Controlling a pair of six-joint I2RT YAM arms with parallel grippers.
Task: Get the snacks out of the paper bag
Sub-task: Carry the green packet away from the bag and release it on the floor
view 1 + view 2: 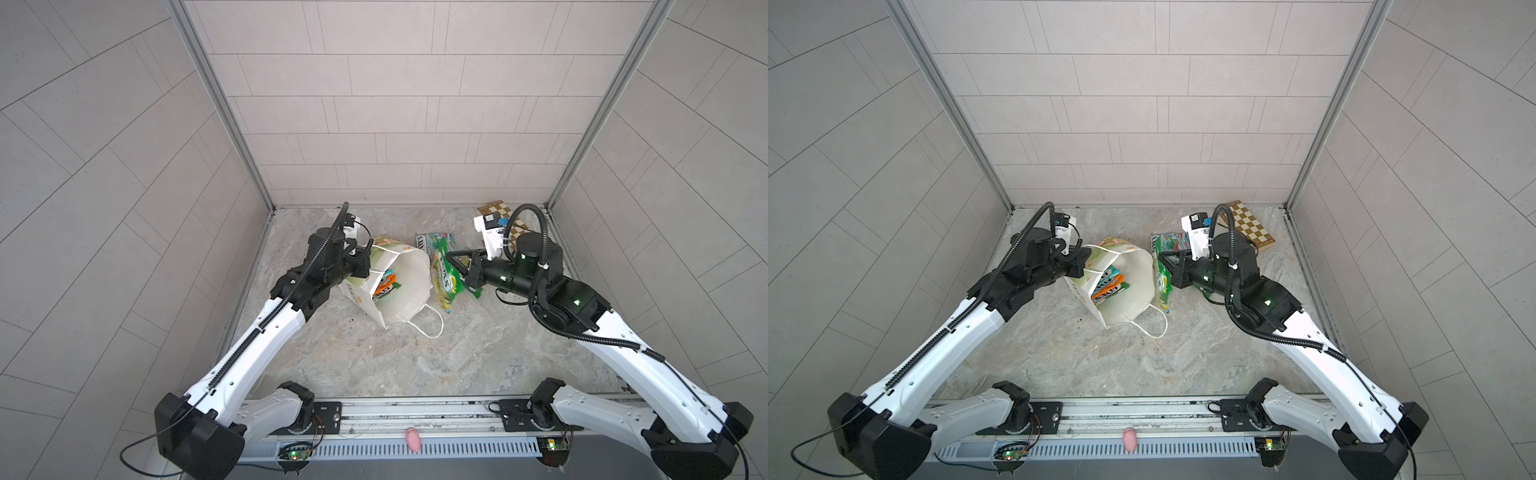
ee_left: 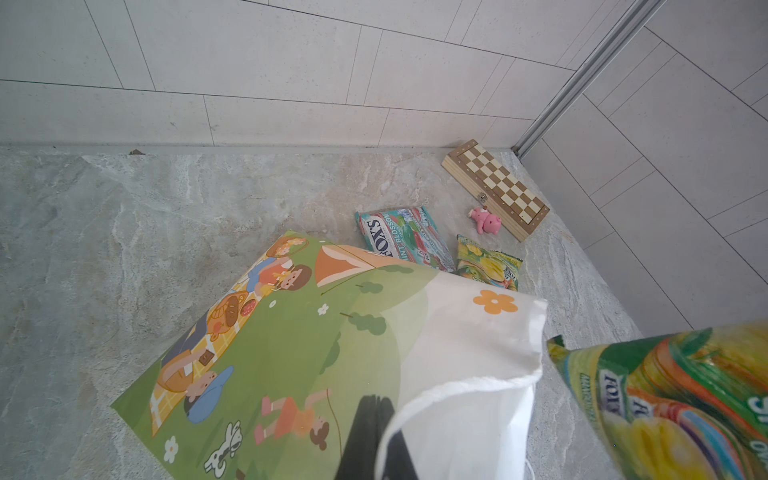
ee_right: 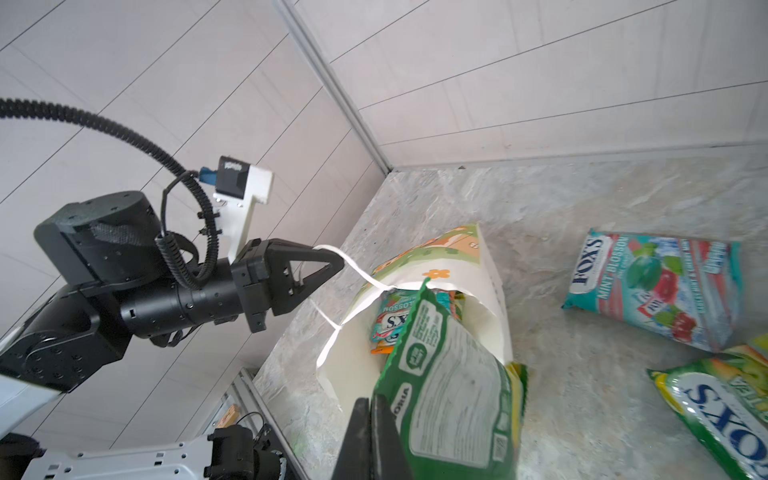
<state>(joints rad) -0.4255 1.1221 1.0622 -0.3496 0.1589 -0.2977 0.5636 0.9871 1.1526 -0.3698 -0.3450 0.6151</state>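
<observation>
My left gripper (image 3: 337,261) pinches the cord handle (image 3: 365,276) of the paper bag (image 3: 492,278), propping its mouth open. My right gripper (image 3: 374,419) is clamped on a yellow-green FOX'S packet (image 3: 453,395), just outside the mouth.

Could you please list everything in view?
paper bag: one, white with green print, tilted on the table.
packets in the bag: about three, teal, orange, green.
teal packet: one, on table beyond bag.
yellow-green packets: two, one beside the teal packet, one held.
chess box: one, brown chequered, far right corner.
pink toys: two, one by chess box, one on front rail.
left gripper: black, shut on bag's cord handle.
right gripper: black, shut on yellow-green packet.
</observation>
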